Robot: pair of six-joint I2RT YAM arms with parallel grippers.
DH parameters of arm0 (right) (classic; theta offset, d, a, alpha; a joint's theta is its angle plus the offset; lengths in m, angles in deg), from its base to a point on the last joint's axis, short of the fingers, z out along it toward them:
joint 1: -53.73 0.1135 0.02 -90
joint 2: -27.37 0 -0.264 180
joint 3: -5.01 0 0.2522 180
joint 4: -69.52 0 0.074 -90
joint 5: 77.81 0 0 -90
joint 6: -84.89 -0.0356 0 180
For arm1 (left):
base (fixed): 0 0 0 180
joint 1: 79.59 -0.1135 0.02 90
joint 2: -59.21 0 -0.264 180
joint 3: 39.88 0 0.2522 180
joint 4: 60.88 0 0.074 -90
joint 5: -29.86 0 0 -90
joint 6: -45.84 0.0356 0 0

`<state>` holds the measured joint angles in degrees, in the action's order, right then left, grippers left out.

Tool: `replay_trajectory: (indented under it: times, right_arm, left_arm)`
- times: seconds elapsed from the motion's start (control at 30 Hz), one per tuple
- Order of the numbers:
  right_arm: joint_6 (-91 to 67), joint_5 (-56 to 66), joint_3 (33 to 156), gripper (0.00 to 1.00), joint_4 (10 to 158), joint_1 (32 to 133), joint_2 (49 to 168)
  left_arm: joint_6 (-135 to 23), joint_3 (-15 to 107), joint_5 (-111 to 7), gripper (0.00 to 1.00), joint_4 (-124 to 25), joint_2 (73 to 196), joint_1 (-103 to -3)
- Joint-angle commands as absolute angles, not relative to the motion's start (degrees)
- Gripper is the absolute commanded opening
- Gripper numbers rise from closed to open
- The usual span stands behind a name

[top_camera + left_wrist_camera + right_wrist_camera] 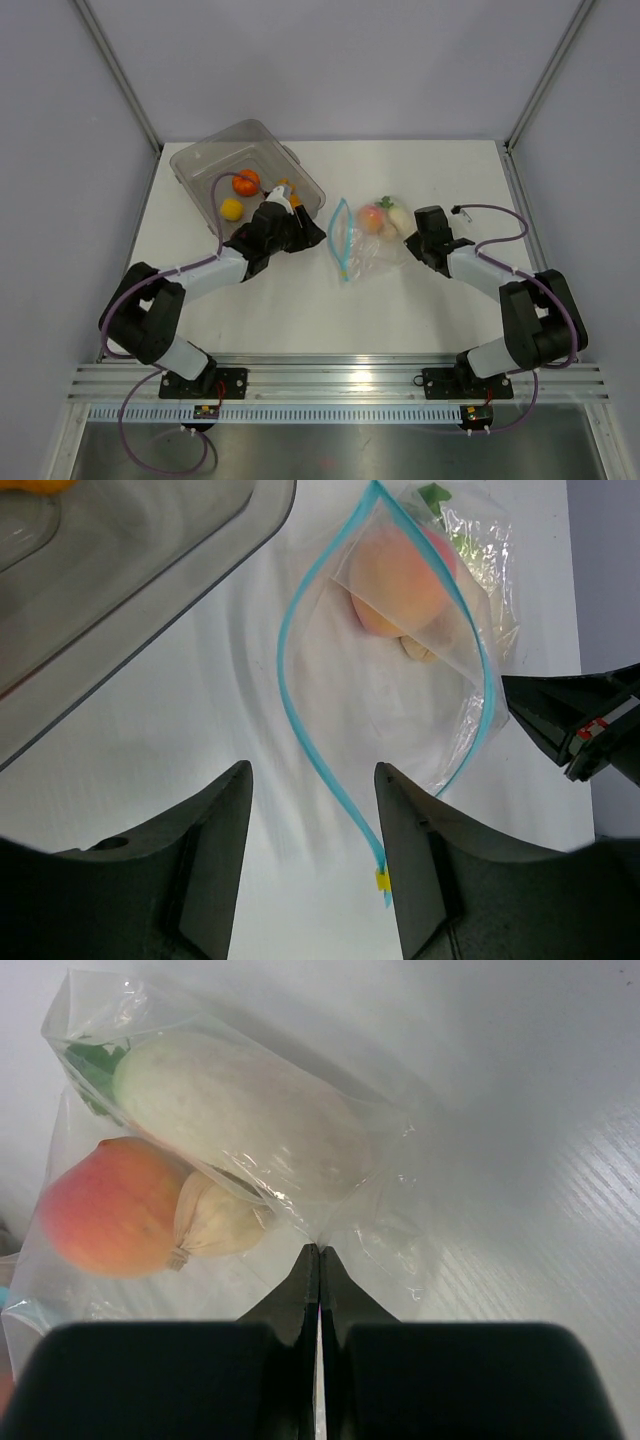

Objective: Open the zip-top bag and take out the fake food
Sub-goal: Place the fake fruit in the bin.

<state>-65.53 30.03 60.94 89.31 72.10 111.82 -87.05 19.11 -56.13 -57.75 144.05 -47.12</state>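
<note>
On the white counter [280, 300], a thin, clear zip-top bag [358, 255] with a light-blue zip strip lies between the 2 arms, its mouth gaping open toward the left arm. 3 pieces of fake food [370, 217] sit inside at the closed end: a peach-coloured toy fruit [105, 1205], a long white toy vegetable [240, 1115] with a green top, and a pale garlic-like piece [215, 1220]. The right end effector [318, 1252] is closed, its tips apparently pinching the film at the bag's bottom edge. The left end effector [312, 770] is open and empty just short of the mouth, with the zip strip curving past 1 finger. Behind it, a rigid clear rectangular tub [200, 160] holds an orange toy [245, 182] and a yellow toy [232, 208].

The pinch looks slight, so the crinkly film could slip free if lifted. A tipped bag could send the round peach rolling across the counter. The left finger could snag the strip and drag the mouth shut.
</note>
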Motion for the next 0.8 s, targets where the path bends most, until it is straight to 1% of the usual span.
replay_trajectory:
  times: [0.0, 0.33, 0.77]
  right_arm:
    - [-66.0, 29.3, 59.7, 0.0, 86.9, 71.8, 108.4]
    - [-65.9, 27.7, 57.3, 0.0, 84.3, 72.4, 105.8]
    - [-64.9, 28.0, 55.3, 0.0, 81.1, 75.9, 103.0]
  left_arm:
    - [-86.1, 22.4, -52.8, 0.54, -62.1, 147.0, -46.7]
    - [-86.0, 26.0, -49.7, 0.53, -61.5, 152.3, -45.7]
    - [-86.4, 28.5, -45.7, 0.53, -62.1, 156.8, -44.7]
